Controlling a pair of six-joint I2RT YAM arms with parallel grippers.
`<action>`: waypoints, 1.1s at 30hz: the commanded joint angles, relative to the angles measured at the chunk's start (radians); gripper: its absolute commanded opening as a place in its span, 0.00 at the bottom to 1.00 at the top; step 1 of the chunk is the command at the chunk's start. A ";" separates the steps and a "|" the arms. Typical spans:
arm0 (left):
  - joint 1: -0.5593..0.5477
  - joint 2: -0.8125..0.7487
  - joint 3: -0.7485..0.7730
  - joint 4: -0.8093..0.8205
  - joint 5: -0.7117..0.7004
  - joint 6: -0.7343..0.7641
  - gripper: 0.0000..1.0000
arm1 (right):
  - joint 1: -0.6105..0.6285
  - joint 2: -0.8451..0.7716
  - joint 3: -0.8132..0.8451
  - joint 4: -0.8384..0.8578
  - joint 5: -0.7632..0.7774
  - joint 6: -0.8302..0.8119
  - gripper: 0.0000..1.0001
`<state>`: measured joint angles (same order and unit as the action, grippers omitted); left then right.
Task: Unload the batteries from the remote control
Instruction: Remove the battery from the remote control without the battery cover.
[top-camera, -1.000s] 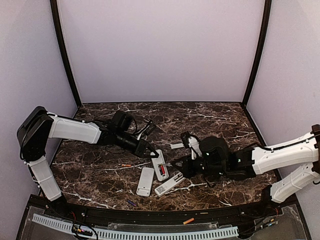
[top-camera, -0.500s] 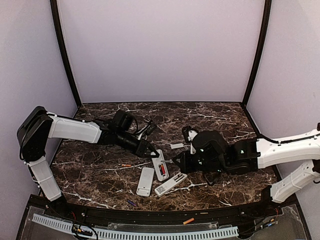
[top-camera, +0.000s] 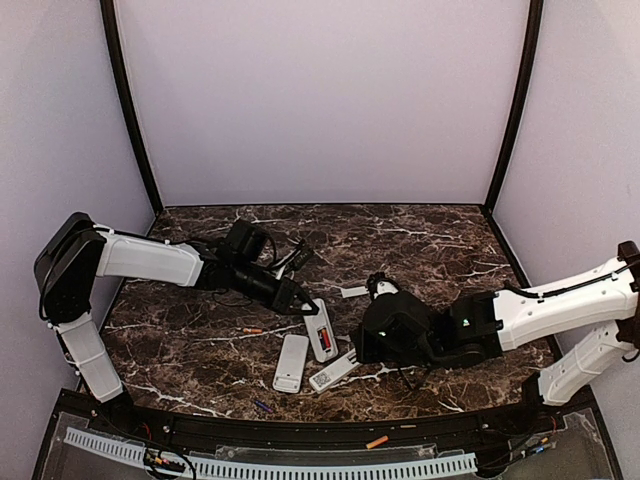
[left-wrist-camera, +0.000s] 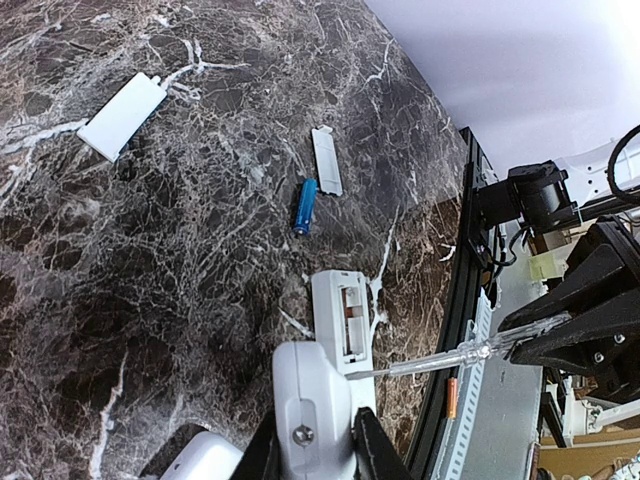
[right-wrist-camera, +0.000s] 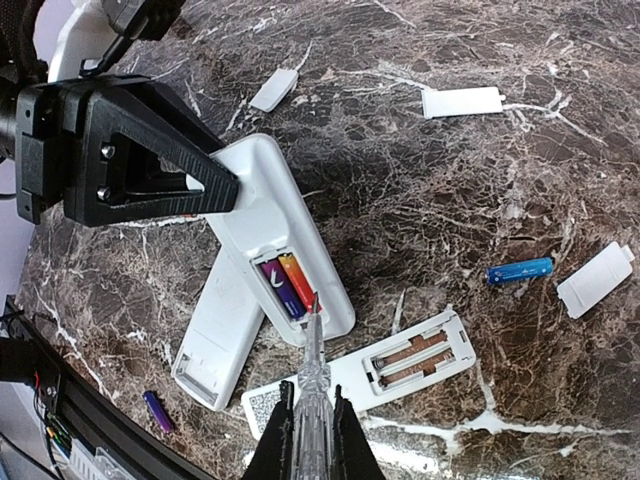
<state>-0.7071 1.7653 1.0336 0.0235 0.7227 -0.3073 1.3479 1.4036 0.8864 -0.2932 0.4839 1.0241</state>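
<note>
where the desk (top-camera: 200, 350) meets its dark front rim (top-camera: 450, 432), a loose orange cell (top-camera: 377, 441) lies on the rim. a loose purple cell (right-wrist-camera: 157, 410) lies on the marble just inside it. just beyond, the right tool (right-wrist-camera: 310, 420) is clenched on a screwdriver (right-wrist-camera: 313, 350) with a clear handle, its shaft pointing away from the near edge. an empty open remote (right-wrist-camera: 400, 365) lies just right of the shaft and a face-down remote (right-wrist-camera: 215, 345) just left of it.

the screwdriver's tip sits at the near end of the battery bay of a third remote, the held remote (right-wrist-camera: 270, 210). two batteries lie side by side in that bay, a purple battery (right-wrist-camera: 277, 287) and an orange battery (right-wrist-camera: 297, 280). the tip meets the near end of the orange one, though i cannot tell whether it touches or hangs just off it. the right tool itself stays well back from both, a shaft's length nearer.

at the far end of the held remote, the left tool (left-wrist-camera: 313, 445) is grasping the white body, jaws closed on its sides.

a blue cell (right-wrist-camera: 520, 271) lies loose on the desk, well apart from the screwdriver, with a white cover (right-wrist-camera: 594, 280) just beside it. farther off lie a second cover (right-wrist-camera: 462, 101) and a small third cover (right-wrist-camera: 272, 90).
</note>
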 joint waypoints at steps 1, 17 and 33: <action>-0.004 0.003 0.008 -0.069 -0.074 0.019 0.00 | 0.009 0.006 0.010 0.058 0.063 0.006 0.00; -0.005 0.011 0.014 -0.077 -0.072 0.019 0.00 | 0.010 0.043 0.018 0.123 0.054 -0.042 0.00; -0.005 0.016 0.019 -0.083 -0.074 0.022 0.00 | 0.013 0.052 0.023 0.169 0.082 -0.090 0.00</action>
<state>-0.7097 1.7653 1.0454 0.0013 0.7143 -0.3077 1.3502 1.4494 0.8864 -0.1703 0.5335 0.9615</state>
